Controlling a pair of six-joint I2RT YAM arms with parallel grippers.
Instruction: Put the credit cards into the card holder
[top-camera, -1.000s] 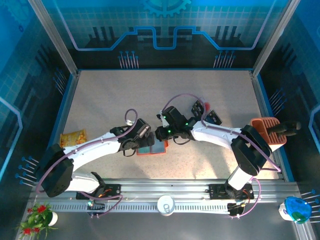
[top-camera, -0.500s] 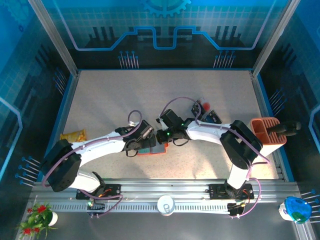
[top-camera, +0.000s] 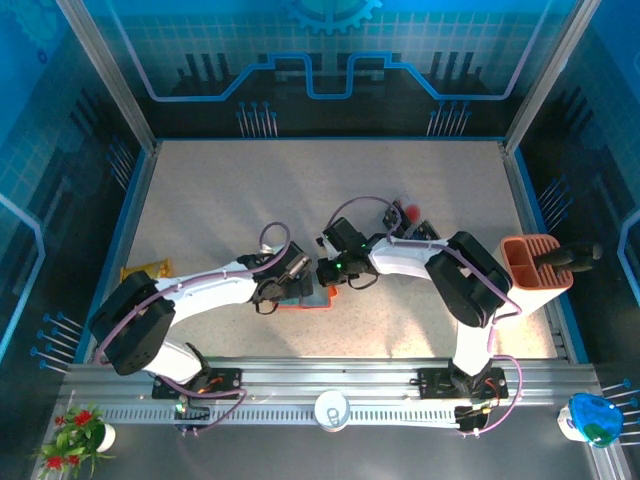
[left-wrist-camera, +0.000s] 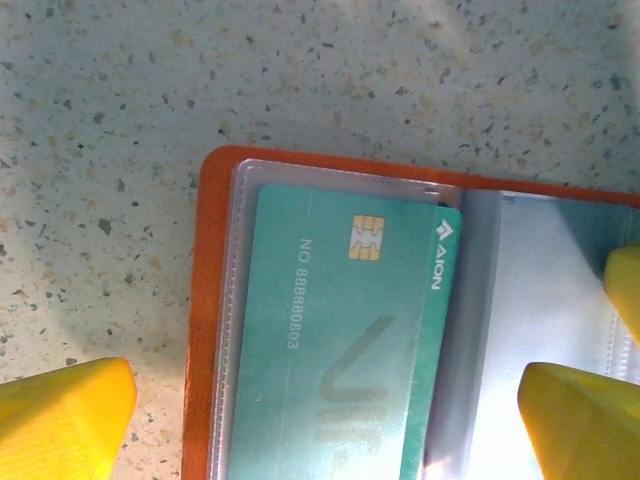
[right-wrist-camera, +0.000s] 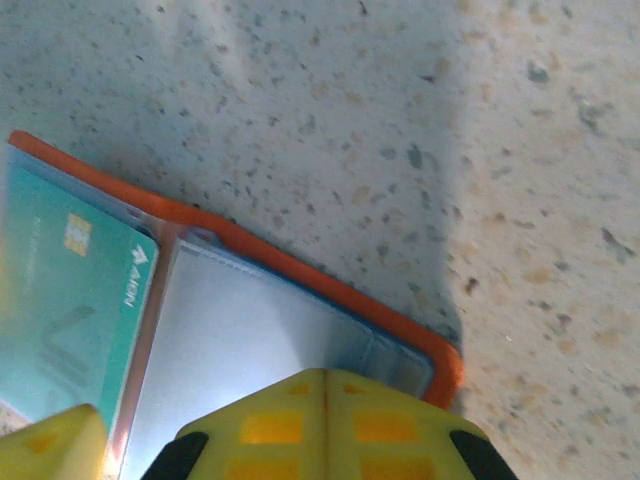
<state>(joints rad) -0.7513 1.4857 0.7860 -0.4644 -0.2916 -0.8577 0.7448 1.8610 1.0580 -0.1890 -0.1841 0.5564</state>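
Found card holder (top-camera: 305, 298) lying open and flat on table (top-camera: 230, 200), front-centre, between both grippers. Same spot as a second ago, but more covered from above: saw less of its teal face past the two wrists. Spotted one teal card (left-wrist-camera: 340, 340) seated in the left clear pocket, chip end toward the top edge in the left wrist view, orange rim showing at left and top. Saw right pocket pale and glossy in the right wrist view, orange corner exposed against the table.

Read left gripper (left-wrist-camera: 320, 430) as spread wide, straddling the left half: one yellow fingertip (left-wrist-camera: 60, 420) over bare table left of the rim, the other over the right pocket. Couldn't tell contact. Read right gripper (right-wrist-camera: 325, 420) as fully closed, pads together over the right pocket near its orange corner; touching or not, couldn't tell.

Versus a second ago: logged both wrists pulled in tighter over the holder, right elbow swung left off the terracotta bin (top-camera: 530, 262), left elbow shifted right and rearward, now hiding part of the yellow packet (top-camera: 145, 270).

Noted remaining cards (top-camera: 425, 233) clustered right-rear of the holder, just behind the right forearm, red piece (top-camera: 400, 213) beside them. Bin at right table edge, well apart. Saw open tabletop across the rear half and left-rear, except for the cards and red piece at right. Narrow strip only between holder and base rail (top-camera: 300, 380).
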